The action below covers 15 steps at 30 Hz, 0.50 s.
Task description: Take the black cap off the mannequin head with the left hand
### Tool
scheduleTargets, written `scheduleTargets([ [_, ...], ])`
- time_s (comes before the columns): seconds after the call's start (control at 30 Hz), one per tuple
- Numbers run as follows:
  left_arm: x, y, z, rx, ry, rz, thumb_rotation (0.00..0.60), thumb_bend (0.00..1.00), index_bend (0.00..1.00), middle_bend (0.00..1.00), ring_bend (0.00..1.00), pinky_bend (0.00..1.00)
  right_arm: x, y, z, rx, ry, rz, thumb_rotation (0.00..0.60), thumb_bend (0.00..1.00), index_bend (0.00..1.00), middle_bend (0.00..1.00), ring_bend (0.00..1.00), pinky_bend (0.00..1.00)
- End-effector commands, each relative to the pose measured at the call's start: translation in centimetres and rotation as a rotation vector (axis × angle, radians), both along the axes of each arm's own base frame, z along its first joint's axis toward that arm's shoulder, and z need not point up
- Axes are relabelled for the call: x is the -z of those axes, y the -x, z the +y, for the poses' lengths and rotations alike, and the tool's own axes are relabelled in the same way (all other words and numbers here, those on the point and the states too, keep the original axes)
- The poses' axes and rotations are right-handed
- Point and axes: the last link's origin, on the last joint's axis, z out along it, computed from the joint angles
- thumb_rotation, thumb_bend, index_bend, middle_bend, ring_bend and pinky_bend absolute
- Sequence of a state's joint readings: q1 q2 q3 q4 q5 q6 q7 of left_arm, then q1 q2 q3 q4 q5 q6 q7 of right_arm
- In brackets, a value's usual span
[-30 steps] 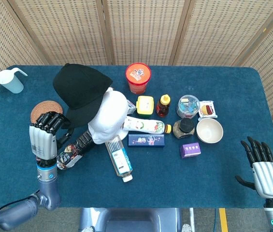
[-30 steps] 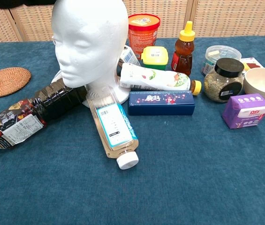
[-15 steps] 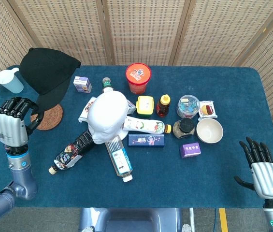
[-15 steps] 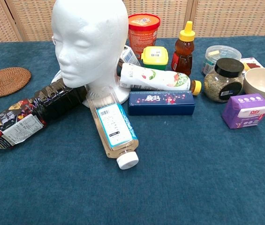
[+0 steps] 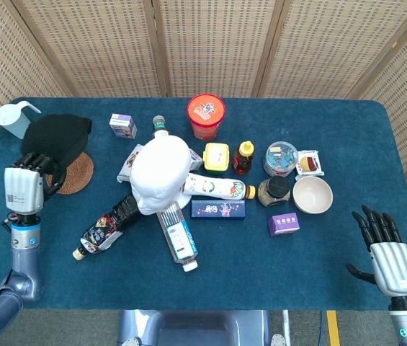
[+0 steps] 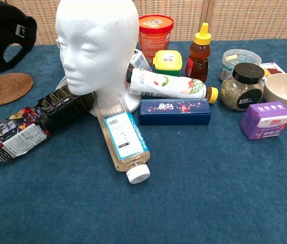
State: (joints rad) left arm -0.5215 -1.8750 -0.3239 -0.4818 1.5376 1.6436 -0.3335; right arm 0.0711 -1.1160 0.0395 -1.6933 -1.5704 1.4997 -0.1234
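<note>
The black cap (image 5: 57,135) is off the white mannequin head (image 5: 160,174) and hangs low over the table's far left, above the round woven coaster (image 5: 72,173). My left hand (image 5: 27,182) grips the cap at its near edge with fingers curled. In the chest view the cap (image 6: 1,35) shows at the top left, above the coaster (image 6: 3,88), and the bare mannequin head (image 6: 96,46) stands upright. My right hand (image 5: 386,249) hovers at the near right corner, fingers spread and holding nothing.
A dark bottle (image 5: 109,223) and a clear bottle (image 5: 177,234) lie in front of the mannequin head. A white measuring cup (image 5: 14,120) stands at the far left. A red tub (image 5: 206,115), honey bottle (image 5: 243,156), jars, bowl (image 5: 312,194) and boxes fill the middle and right.
My left hand carried the cap from the mannequin head out to the left, then lowered it toward the coaster. The right hand stayed almost still.
</note>
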Motion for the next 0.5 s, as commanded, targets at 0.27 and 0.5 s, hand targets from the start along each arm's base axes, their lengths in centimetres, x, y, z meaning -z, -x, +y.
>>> scheduleTargets([
  [0.27,4.2,-0.3,-0.1,-0.024,0.141,-0.001,0.6,0.29,0.43,0.34,0.24,0.46,0.1,0.1,-0.1,0.002,-0.011,-0.002,0.6,0.0,0.01,0.0,0.0,0.01],
  [0.5,4.5,0.3,-0.6,-0.01,0.253,0.093,0.6,0.0,0.0,0.0,0.0,0.12,0.2,0.1,-0.1,0.007,-0.009,0.001,0.6,0.0,0.01,0.0,0.0,0.01],
])
